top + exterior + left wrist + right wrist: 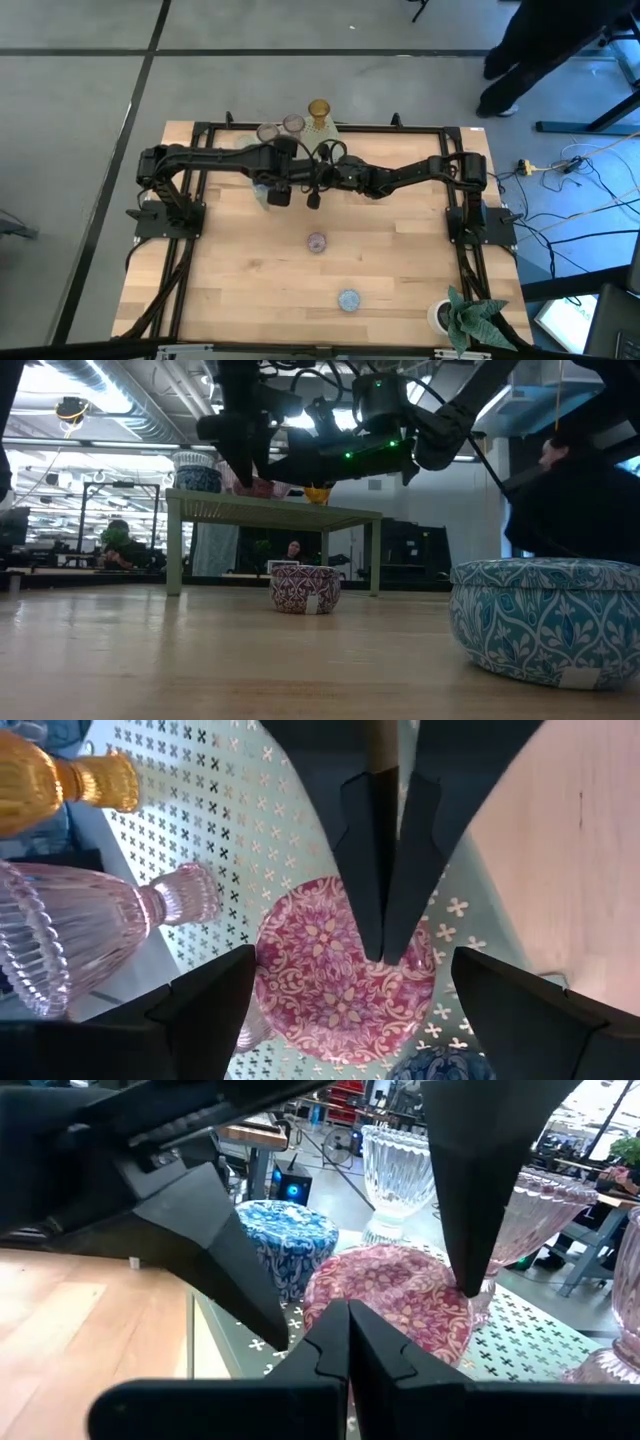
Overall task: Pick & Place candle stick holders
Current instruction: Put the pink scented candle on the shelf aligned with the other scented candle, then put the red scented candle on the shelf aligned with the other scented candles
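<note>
On the pale green perforated rack (220,810) sits a pink patterned round candle stick holder (330,1005). My left gripper (350,1010) hangs over it, open, one finger on each side. My right gripper (348,1325) is shut and reaches in almost level, its tips at the holder's top. Also on the rack are a blue patterned holder (290,1240), a clear stemmed one (400,1170), a pink ribbed one (70,935) and an amber one (60,780). Down on the table stand another pink patterned holder (317,242) and a blue one (348,299). My right gripper's shut fingertips (383,935) lie over the top (340,945) of the pink patterned holder on the rack. They come in nearly level from the table's right. I cannot tell whether they touch it.
The rack (270,510) stands on thin legs toward the table's far side. A white pot with a green plant (460,318) is at the near right corner. A person (550,40) stands beyond the far right of the table. Bare wood lies around the two holders on the table.
</note>
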Tool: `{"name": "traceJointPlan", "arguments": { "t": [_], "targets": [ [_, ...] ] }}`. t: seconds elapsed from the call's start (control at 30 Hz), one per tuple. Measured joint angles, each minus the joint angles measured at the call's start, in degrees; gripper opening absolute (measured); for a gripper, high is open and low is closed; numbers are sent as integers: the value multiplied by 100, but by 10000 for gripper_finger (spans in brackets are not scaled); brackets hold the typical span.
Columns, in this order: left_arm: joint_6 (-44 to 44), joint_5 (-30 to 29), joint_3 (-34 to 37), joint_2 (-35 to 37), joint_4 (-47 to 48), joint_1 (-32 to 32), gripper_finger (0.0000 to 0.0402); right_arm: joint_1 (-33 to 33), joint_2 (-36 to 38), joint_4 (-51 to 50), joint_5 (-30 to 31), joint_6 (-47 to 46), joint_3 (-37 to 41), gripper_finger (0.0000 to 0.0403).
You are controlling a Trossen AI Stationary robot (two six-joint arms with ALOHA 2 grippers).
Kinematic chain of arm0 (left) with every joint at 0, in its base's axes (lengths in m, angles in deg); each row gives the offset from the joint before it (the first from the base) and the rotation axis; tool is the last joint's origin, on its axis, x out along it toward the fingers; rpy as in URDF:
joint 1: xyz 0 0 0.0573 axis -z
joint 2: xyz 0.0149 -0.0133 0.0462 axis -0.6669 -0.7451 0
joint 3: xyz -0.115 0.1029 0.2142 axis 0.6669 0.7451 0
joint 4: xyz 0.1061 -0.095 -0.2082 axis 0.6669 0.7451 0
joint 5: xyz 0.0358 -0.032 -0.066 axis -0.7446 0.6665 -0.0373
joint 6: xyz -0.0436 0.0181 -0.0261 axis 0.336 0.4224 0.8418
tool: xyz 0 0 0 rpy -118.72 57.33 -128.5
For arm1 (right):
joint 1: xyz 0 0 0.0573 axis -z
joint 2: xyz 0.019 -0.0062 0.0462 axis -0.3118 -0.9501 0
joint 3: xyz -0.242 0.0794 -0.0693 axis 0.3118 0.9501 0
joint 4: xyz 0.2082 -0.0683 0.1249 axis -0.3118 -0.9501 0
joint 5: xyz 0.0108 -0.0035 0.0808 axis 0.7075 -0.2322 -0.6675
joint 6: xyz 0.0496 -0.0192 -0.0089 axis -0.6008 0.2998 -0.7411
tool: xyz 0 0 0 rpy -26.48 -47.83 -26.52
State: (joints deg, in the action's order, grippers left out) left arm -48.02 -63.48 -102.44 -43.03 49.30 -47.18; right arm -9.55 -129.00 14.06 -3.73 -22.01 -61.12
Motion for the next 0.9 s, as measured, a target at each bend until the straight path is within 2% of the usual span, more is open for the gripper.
{"name": "traceJointPlan", "arguments": {
  "t": [0.53, 0.77, 0.9],
  "targets": [
    [0, -4, 0, 0, 16, 119, 334, -26, 13, 393, 3, -126, 9, 4],
    [9, -156, 0, 5, 21, 234, 334, -72, 13, 336, 3, -145, 9, 6],
    [256, -160, 2, 219, 38, 341, 334, -209, 109, -22, 3, -129, 9, 5]
  ]
}}
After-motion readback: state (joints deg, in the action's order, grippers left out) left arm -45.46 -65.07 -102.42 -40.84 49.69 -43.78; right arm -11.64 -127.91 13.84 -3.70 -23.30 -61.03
